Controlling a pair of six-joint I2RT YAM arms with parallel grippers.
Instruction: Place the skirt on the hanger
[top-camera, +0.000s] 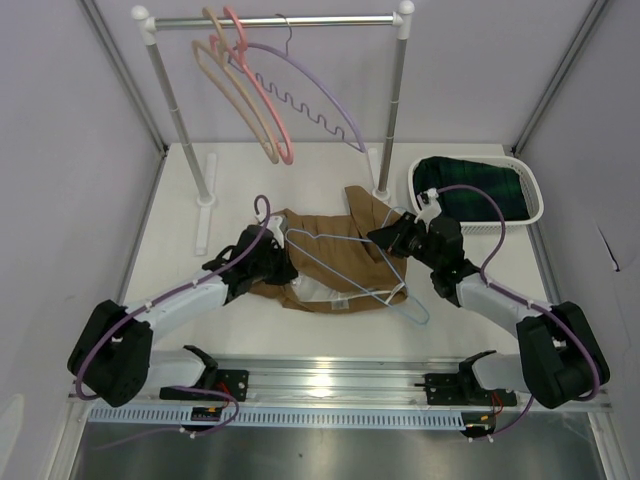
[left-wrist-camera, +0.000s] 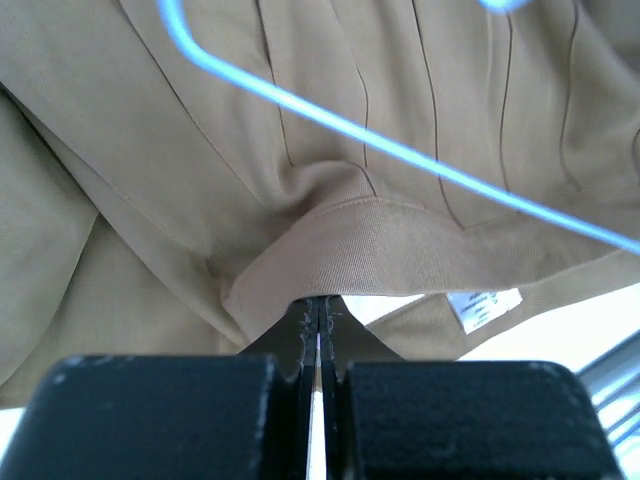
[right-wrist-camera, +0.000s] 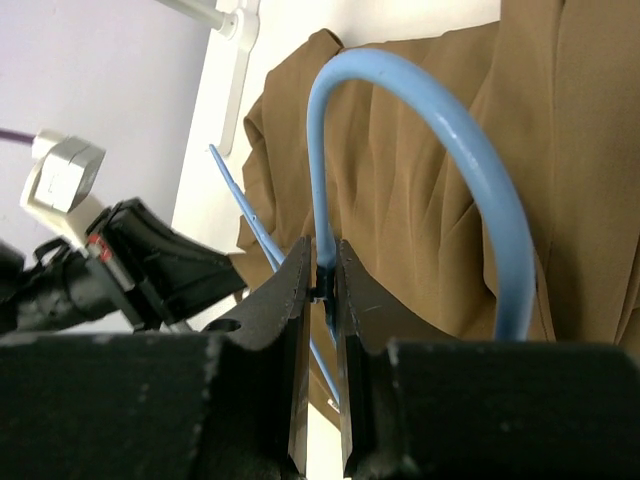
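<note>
The tan-brown skirt (top-camera: 335, 262) lies crumpled on the table between the arms. The thin lavender-blue hanger (top-camera: 424, 312) lies across it, one end past the skirt's near-right edge. My left gripper (top-camera: 275, 262) is at the skirt's left side. In the left wrist view it (left-wrist-camera: 318, 300) is shut on the skirt's waistband (left-wrist-camera: 370, 240), and the hanger's arm (left-wrist-camera: 400, 150) crosses above. My right gripper (top-camera: 385, 238) is at the skirt's right side. In the right wrist view it (right-wrist-camera: 322, 268) is shut on the stem of the hanger's hook (right-wrist-camera: 480, 170), above the skirt (right-wrist-camera: 400, 170).
A clothes rail (top-camera: 300, 20) at the back holds a pink hanger (top-camera: 265, 100), a tan hanger (top-camera: 235, 95) and a scalloped lavender hanger (top-camera: 320, 95). A white basket (top-camera: 535, 195) at the right holds dark green plaid cloth (top-camera: 470, 185).
</note>
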